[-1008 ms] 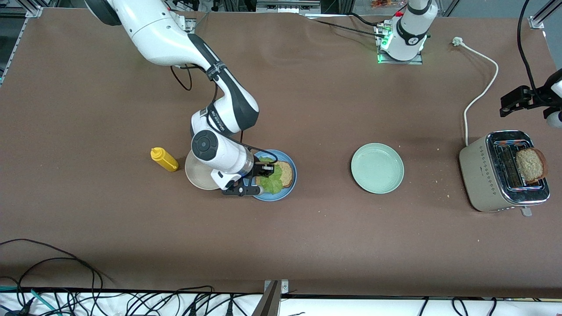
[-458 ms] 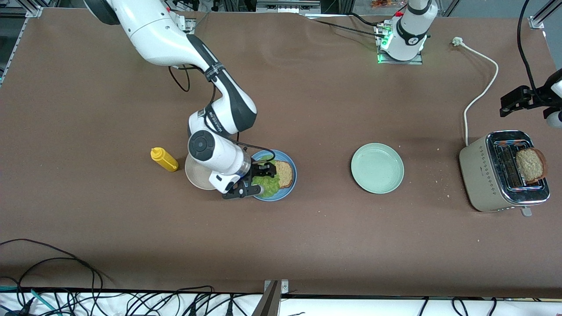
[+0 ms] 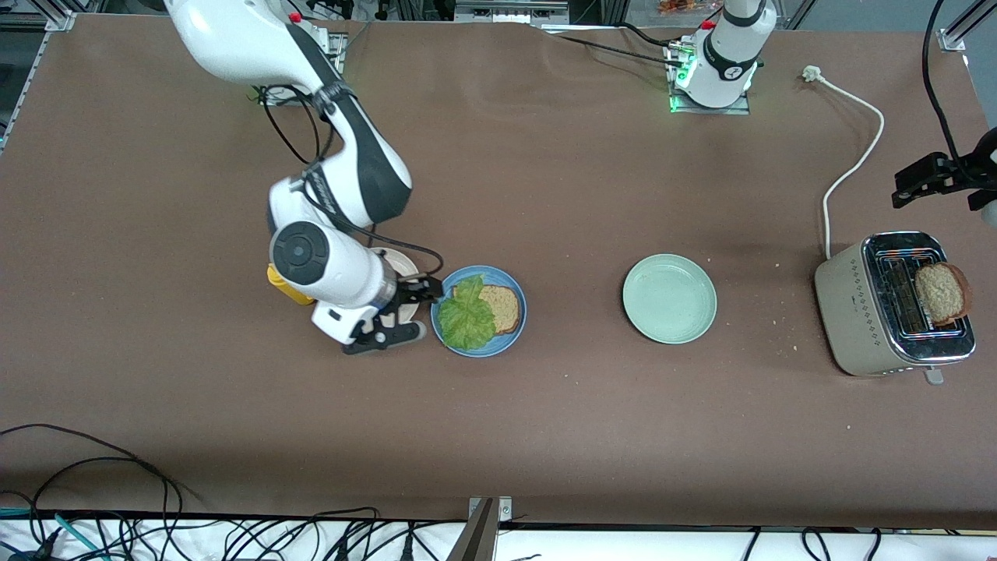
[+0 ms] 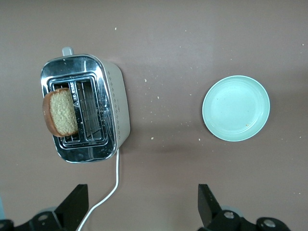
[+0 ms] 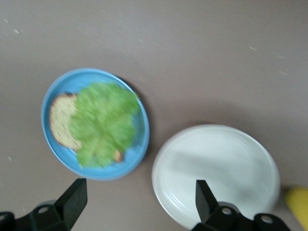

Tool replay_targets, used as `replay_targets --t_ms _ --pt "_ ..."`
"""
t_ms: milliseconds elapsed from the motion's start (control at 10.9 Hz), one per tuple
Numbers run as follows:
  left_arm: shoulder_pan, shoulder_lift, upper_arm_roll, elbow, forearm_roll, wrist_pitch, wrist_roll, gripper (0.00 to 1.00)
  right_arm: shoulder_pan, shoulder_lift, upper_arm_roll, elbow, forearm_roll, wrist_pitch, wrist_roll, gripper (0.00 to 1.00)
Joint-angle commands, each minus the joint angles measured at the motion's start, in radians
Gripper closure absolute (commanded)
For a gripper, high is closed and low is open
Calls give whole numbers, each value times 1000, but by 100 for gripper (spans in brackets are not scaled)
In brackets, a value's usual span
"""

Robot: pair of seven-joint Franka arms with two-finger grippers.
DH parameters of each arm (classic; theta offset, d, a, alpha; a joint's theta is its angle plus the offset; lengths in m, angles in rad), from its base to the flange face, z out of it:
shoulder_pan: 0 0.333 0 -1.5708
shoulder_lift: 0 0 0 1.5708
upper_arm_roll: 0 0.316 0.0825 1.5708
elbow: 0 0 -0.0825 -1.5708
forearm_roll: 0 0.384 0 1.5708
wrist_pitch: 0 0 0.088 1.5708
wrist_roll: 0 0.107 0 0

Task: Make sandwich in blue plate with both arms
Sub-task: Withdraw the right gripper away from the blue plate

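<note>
- My right gripper (image 3: 403,312) hangs with its fingers (image 5: 72,199) spread wide and nothing between them, over the table just beside the blue plate (image 3: 514,327), on the side toward my right arm's end of the table.
- Below that gripper and overlapping it in the front view lies a beige plate (image 3: 397,261); from my right wrist it (image 5: 216,173) shows bare, just beside the blue plate (image 5: 55,161), the two rims near each other but apart, as far as I can judge from the soft wrist picture.
- On the blue plate lies one slice of bread (image 3: 502,305) with a green lettuce leaf (image 3: 466,313) spread over most of it; the bread's uncovered end points away from my right gripper, toward my left arm's end of the table.
- From the right wrist the lettuce leaf (image 5: 103,122) hides all but one end and a small far corner of the slice of bread (image 5: 58,120).
- A yellow bottle (image 3: 282,287) lies on the table partly hidden under my right arm's wrist.
- My left gripper (image 3: 938,178) hangs high above the table near the toaster (image 3: 864,312), its fingers (image 4: 74,204) spread wide and empty; this arm waits.
- A second slice of bread (image 3: 941,292) stands up out of one slot of the toaster, leaning a little; the toaster's white cord (image 3: 853,160) runs off across the table.
- From the left wrist I see the toaster (image 4: 113,108), its slice (image 4: 60,111) and a pale green plate (image 4: 236,108), bare and well apart from the toaster.
- In the front view the pale green plate (image 3: 669,298) lies between the blue plate and the toaster.
</note>
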Motion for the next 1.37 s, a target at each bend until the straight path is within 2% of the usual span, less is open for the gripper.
replay_targets --t_ms 0,183,275,458,550,733,1008,1100,1283 --pt "22 17 -6 28 -30 -6 20 0 3 -134 -79 -26 -109 -280 -73 0" --pt "24 17 -4 28 -32 -6 20 0 3 -243 -142 -103 -114 -382 -116 0" --pt "24 17 -4 28 -32 -6 20 0 3 -326 -175 -201 -114 -382 -175 0" --pt "24 17 -4 28 -32 -6 20 0 3 -479 -285 -417 -117 -326 -367 0" --pt "24 17 -4 28 -32 -6 20 0 3 -516 -344 -484 -117 -289 -480 0" --pt "24 17 -4 28 -32 -6 20 0 3 -511 -436 -539 -106 -220 -700 0" --pt "22 17 -6 28 -32 -6 20 0 2 -506 -493 -647 -65 -73 -913 0" --pt "22 17 -7 28 -32 -6 20 0 -12 -488 -514 -665 -16 -34 -1010 0" --pt "19 17 -9 29 -32 -8 18 0 -85 -414 -516 -667 138 -11 -1258 0"
